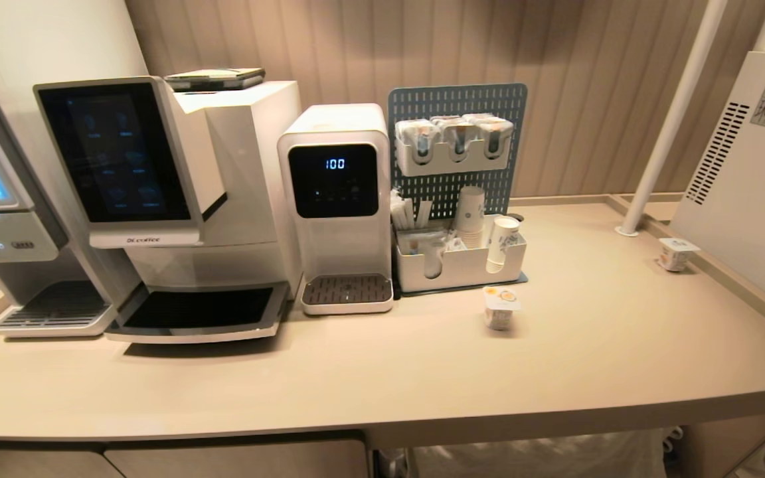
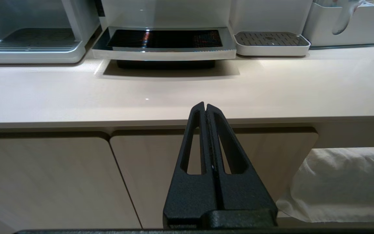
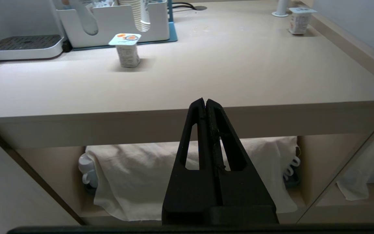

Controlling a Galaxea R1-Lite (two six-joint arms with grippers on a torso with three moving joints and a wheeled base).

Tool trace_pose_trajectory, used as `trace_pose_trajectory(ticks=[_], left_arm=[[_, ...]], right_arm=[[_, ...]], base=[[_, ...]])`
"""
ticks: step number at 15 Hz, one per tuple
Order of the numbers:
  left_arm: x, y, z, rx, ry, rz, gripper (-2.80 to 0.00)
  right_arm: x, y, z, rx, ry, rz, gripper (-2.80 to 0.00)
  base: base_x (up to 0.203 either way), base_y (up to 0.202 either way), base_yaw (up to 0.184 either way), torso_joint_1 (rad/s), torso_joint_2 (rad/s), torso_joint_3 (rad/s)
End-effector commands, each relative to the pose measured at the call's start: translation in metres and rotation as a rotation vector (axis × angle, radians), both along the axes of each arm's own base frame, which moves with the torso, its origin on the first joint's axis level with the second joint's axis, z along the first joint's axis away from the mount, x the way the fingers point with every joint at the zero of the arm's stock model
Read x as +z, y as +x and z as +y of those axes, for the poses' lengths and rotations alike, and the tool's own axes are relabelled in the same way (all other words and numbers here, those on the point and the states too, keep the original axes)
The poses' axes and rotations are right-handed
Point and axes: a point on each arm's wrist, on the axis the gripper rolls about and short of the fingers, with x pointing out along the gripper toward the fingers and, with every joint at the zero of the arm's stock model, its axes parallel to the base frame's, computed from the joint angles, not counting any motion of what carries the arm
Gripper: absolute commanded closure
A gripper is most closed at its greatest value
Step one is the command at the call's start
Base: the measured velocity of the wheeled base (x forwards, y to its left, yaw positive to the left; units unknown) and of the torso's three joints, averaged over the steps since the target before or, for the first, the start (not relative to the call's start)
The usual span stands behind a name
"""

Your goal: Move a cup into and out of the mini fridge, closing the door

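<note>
Two cups (image 1: pixel 501 307) (image 1: pixel 675 253) stand apart (one fridge (image 1: pixel 748 179)).

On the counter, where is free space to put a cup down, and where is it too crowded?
The widest bare patch lies between the yogurt cup, the counter's front edge and the second yogurt cup beside the mini fridge. Another bare strip runs along the front edge, before the coffee machine. It is crowded at the organizer and water dispenser.
</note>
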Motion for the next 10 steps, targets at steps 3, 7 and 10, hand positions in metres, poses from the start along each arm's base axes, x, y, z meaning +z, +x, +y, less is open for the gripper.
trace_pose_trajectory(ticks=[3,7,10], left_arm=[[-0.0004,0.0002,0.0,0.0,0.0,0.002,0.0],[-0.0004,0.0002,0.0,0.0,0.0,0.003,0.0],[-0.0004,0.0002,0.0,0.0,0.0,0.003,0.0]], right_arm=[[-0.0004,0.0002,0.0,0.001,0.0,0.006,0.0],[0.0,0.0001,0.0,0.001,0.001,0.004,0.0],[-0.0001,0.0001,0.0,0.001,0.0,0.006,0.0]], base=[[0.0,-0.194,-0.001,0.003,0.01,0.001],[0.0,-0.193,-0.001,0.003,0.0,0.008],[0.0,-0.193,0.001,0.0,0.0,0.003]])
